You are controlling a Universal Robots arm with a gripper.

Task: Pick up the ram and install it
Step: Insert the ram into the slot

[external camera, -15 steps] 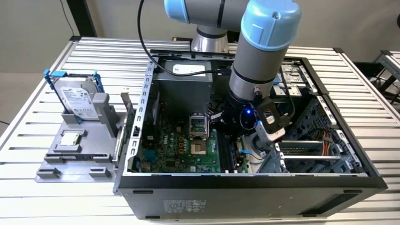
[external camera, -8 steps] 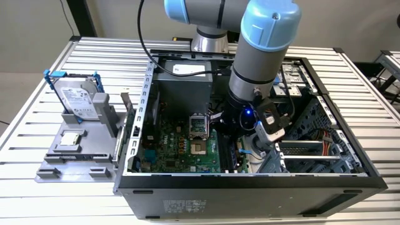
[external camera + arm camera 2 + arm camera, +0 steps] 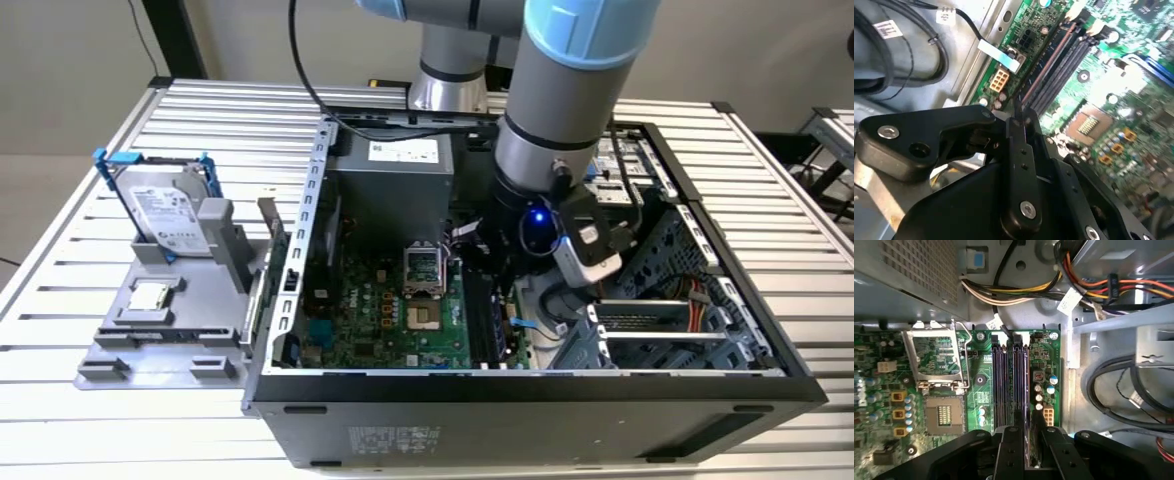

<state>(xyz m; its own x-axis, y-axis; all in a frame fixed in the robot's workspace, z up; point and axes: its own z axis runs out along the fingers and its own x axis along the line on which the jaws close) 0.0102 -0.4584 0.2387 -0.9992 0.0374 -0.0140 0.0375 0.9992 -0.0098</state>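
First wrist view: the gripper pinches the ram, a thin dark stick held on edge between its black fingers, directly over the memory slots of the motherboard. The stick runs parallel to the slots and seems to sit at the slot nearest the board's edge, though whether it is seated cannot be told. To do this step well, I judge that the stick must stay square to the slot along its whole length, that pressure should go straight into the board, and that the white latches at the slot ends need to be free to close. In the second wrist view the ram shows as a thin edge above the fingers, with a white connector just beside the slots. In the exterior view the arm reaches into the open case, which lies on a slatted metal tabletop. Near the tabletop's edge at the exterior view's left a grey fixture carries a hard drive standing upright and a CPU chip lying flat. Behind are a pale wall and floor.
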